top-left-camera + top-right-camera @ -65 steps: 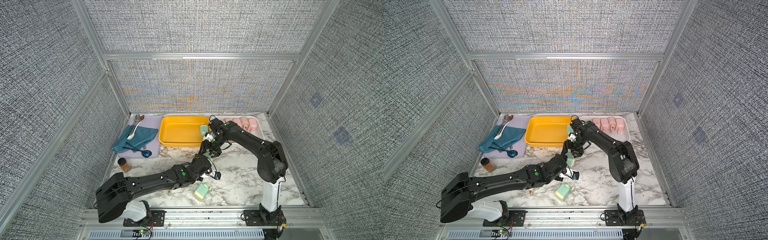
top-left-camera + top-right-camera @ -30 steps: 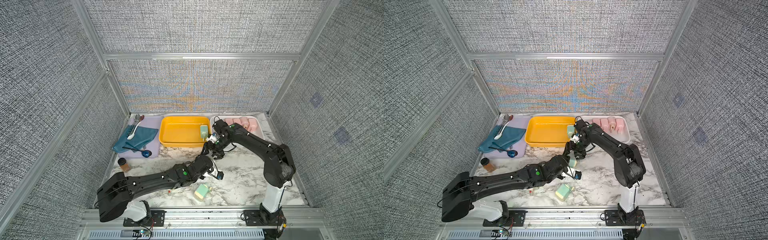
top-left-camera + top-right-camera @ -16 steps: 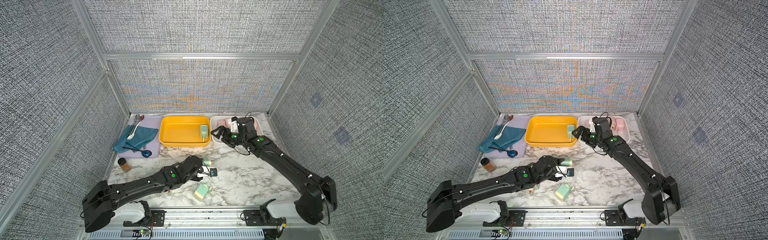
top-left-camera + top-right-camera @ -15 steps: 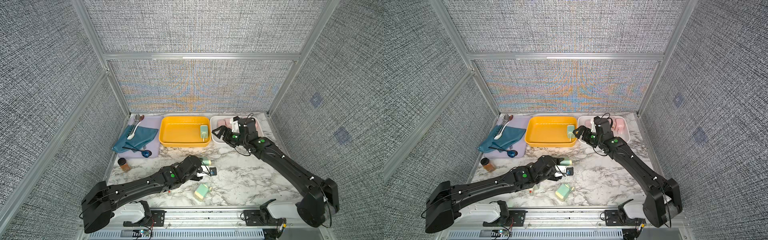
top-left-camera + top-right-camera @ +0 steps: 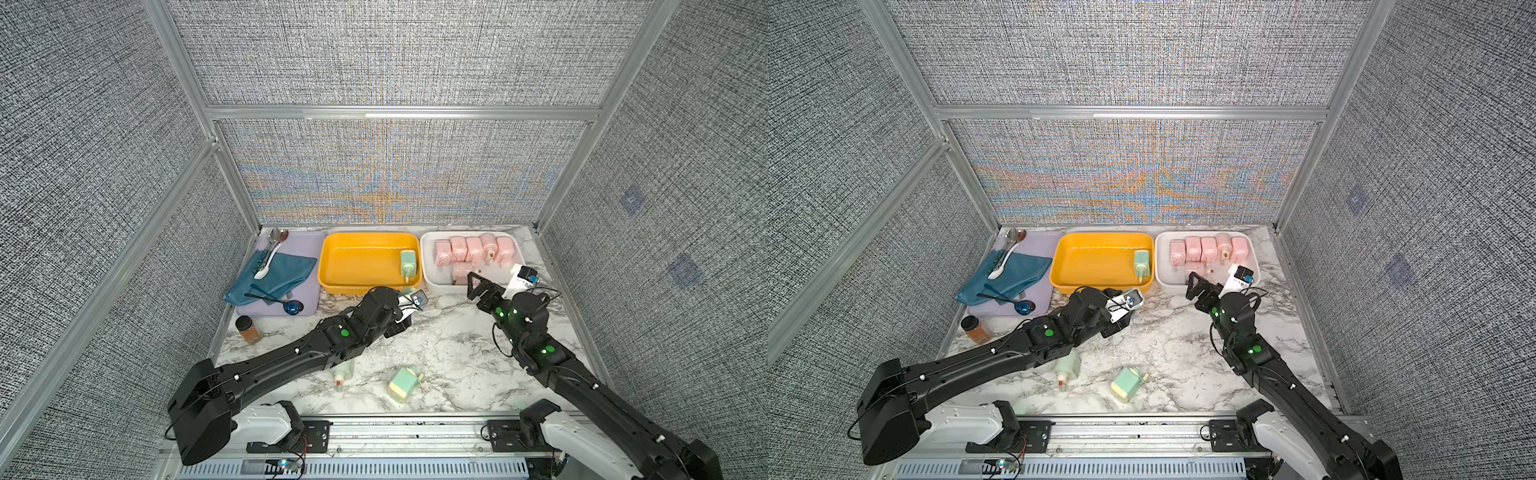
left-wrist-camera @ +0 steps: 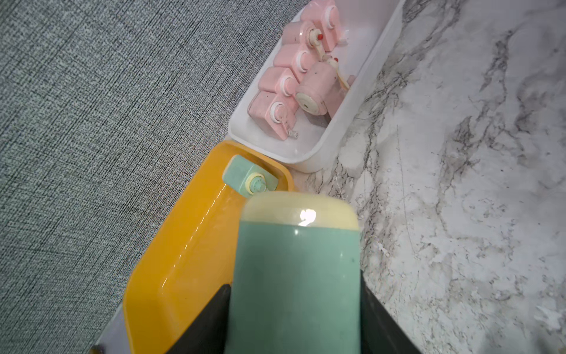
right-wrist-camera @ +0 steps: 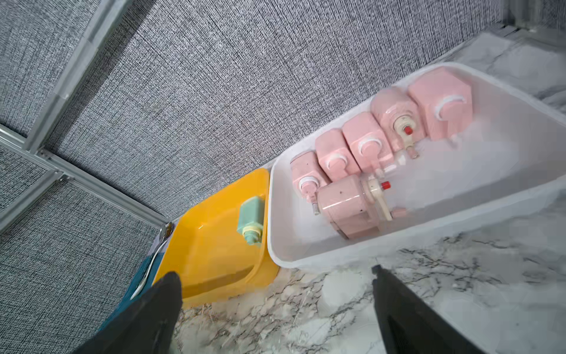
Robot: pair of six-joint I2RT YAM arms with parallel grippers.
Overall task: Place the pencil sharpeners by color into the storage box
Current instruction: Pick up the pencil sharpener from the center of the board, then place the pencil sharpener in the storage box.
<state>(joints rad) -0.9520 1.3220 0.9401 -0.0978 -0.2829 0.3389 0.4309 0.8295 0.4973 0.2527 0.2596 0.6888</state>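
My left gripper (image 6: 295,285) is shut on a mint green pencil sharpener (image 6: 295,245) with a cream end, held just in front of the yellow storage box (image 5: 328,266). One green sharpener (image 5: 408,262) lies in that box. Several pink sharpeners (image 5: 473,249) sit in the white storage box (image 5: 426,266). In both top views my left gripper (image 5: 401,322) hides its load. My right gripper (image 7: 274,272) is open and empty, in front of the white box, as a top view (image 5: 1196,280) also shows. Another green sharpener (image 5: 402,383) lies near the table's front. A pale one (image 5: 343,370) lies partly under my left arm.
A purple mat (image 5: 307,245) at the back left carries a blue cloth (image 5: 274,274) and spoons. A brown spice jar (image 5: 248,329) stands in front of it. Grey enclosure walls stand close behind both boxes.
My right arm has swung away from the yellow box to the right, jaws open. My left gripper has carried the green sharpener closer to the yellow box's front edge.
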